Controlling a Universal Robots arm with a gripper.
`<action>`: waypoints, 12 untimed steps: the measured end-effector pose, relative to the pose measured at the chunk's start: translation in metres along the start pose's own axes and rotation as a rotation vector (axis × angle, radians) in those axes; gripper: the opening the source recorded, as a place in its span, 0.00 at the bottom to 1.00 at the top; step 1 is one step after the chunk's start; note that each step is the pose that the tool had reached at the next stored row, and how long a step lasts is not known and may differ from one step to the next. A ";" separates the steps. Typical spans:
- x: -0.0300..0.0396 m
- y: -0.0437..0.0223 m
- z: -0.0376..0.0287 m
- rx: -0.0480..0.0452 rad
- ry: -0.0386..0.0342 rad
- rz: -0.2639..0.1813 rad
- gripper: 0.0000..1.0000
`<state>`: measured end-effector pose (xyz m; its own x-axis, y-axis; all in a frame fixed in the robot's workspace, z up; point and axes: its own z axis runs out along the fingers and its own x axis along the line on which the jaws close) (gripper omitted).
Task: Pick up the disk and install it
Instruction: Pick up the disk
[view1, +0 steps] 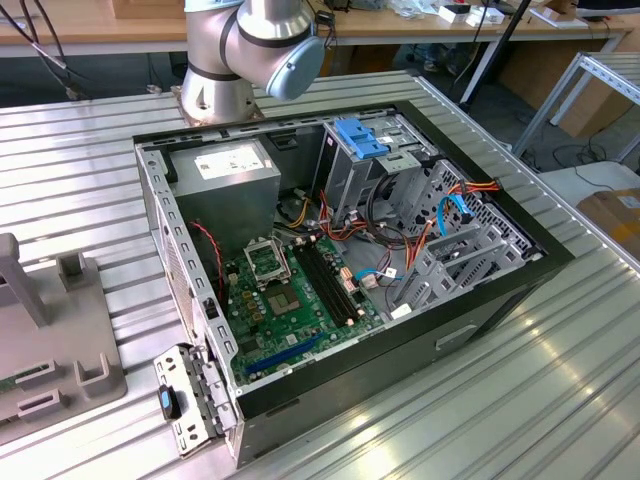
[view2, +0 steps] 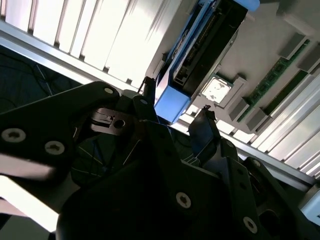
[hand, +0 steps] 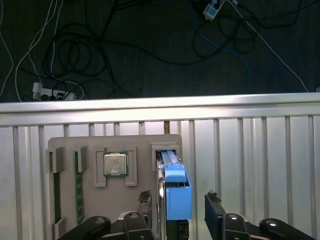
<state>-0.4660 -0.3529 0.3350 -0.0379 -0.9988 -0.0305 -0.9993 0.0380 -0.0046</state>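
Gripper (hand: 178, 196) part open astride the disk (hand: 175, 175), 1 finger on each side, gripping nothing; contact cannot be told. The blue-framed disk stands on edge in a slot of the grey holder (hand: 65, 145) on the ribbed metal desk (hand: 250, 150), beside a processor chip (hand: 115, 164). In the exterior view, the opened computer case (view1: 500, 300) lies mid-desk.

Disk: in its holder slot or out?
In. In the first wrist view the disk stands on edge in a slot of the grey holder; the open gripper straddles it.
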 end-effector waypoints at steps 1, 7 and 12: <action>0.0001 0.0000 0.0035 0.0000 0.0000 0.000 0.54; 0.0004 0.0001 0.0134 -0.0002 0.0001 -0.005 0.54; 0.0009 0.0001 0.0176 -0.0013 0.0000 -0.035 0.54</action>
<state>-0.4660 -0.3533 0.3174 -0.0027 -0.9995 -0.0303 -1.0000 0.0028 -0.0044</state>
